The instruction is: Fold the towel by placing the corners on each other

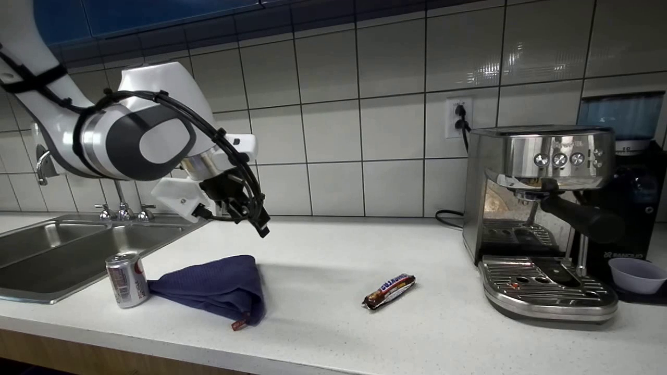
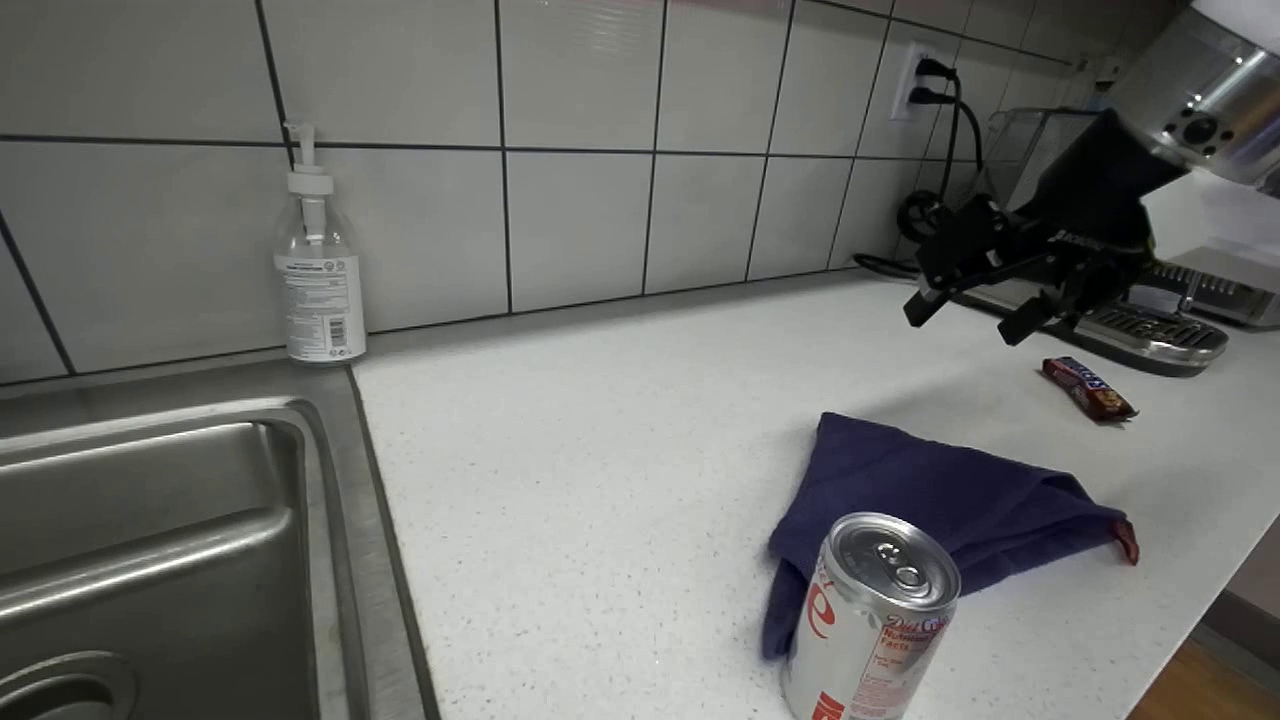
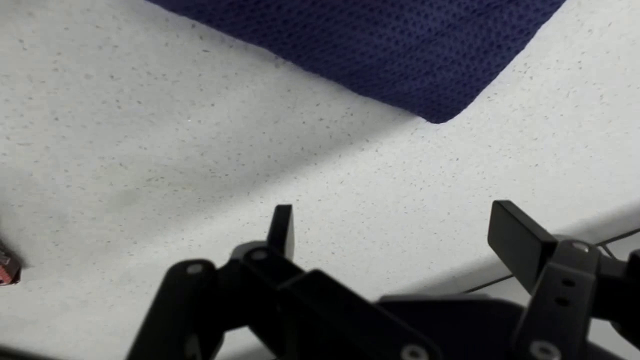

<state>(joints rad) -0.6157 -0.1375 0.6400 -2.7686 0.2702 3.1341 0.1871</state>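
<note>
The navy towel (image 1: 213,286) lies on the counter in a rough triangle with bunched layers along its front edge, also visible in an exterior view as a dark cloth (image 2: 930,490). One rounded corner (image 3: 440,111) of it points toward the tiled wall in the wrist view. Other corners are tucked or hard to make out. My gripper (image 3: 392,205) stands open above the counter, apart from the towel, on the wall side of that corner. Only bare counter shows between its fingertips. In both exterior views the gripper (image 2: 968,322) hangs higher than the cloth.
A silver can (image 1: 126,281) stands close by the towel's narrow end; contact is unclear. A red-brown wrapper (image 2: 1127,540) sticks out from the cloth's edge. Farther off lie a candy bar (image 1: 390,291) and an espresso machine (image 1: 542,219). A sink (image 2: 150,560) borders the counter.
</note>
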